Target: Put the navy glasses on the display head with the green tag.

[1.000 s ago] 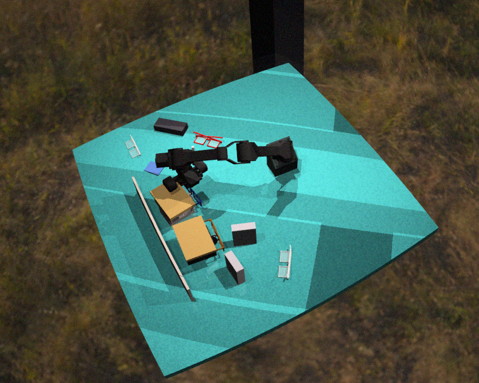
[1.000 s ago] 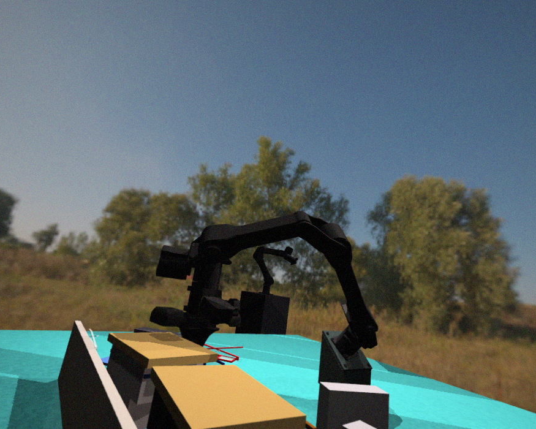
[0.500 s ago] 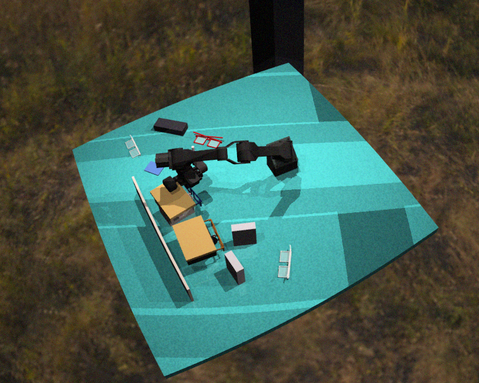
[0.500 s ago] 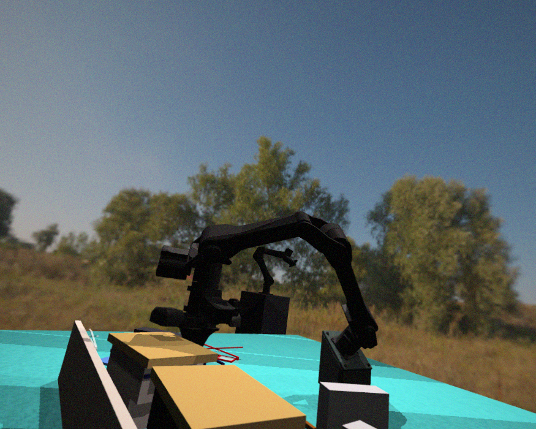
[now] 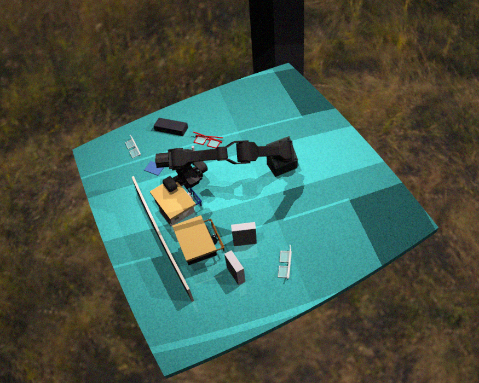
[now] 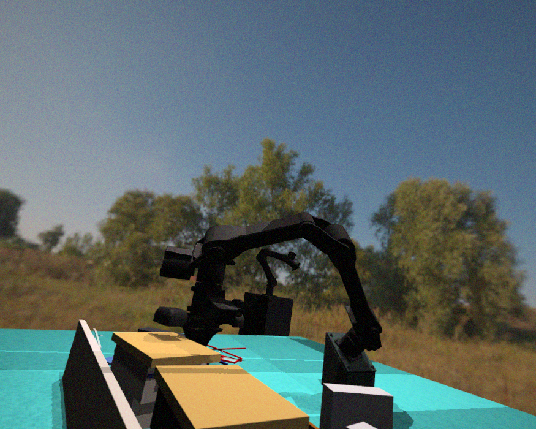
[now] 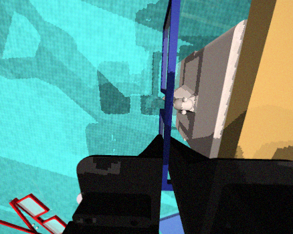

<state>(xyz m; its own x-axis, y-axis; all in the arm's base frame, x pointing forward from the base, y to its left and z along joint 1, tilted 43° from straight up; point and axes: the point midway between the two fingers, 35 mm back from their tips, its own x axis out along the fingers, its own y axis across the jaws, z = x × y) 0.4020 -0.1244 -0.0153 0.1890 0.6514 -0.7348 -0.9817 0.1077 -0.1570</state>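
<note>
The navy glasses [image 5: 198, 198] [image 7: 172, 43] are upright in my gripper [image 7: 162, 138], which is shut on one end of their front. Their front stands just before the face of a grey head [image 7: 213, 70] with a flat yellow top [image 5: 172, 200] [image 6: 166, 347]. In the wrist view the bridge is about level with the nose [image 7: 180, 104], with a small gap seemingly between them. The temples are mostly hidden. The other head, dark with a yellow top [image 5: 194, 239] [image 6: 226, 397], wears orange-brown glasses [image 5: 218, 234]. No green tag shows in any view.
A thin upright panel [image 5: 161, 239] [image 6: 87, 369] stands behind both heads. Two grey blocks [image 5: 244, 236] [image 5: 235, 268] stand before the other head. Red glasses [image 5: 208, 137], a dark box [image 5: 170, 127], a blue square [image 5: 153, 168] and two white pairs lie farther off.
</note>
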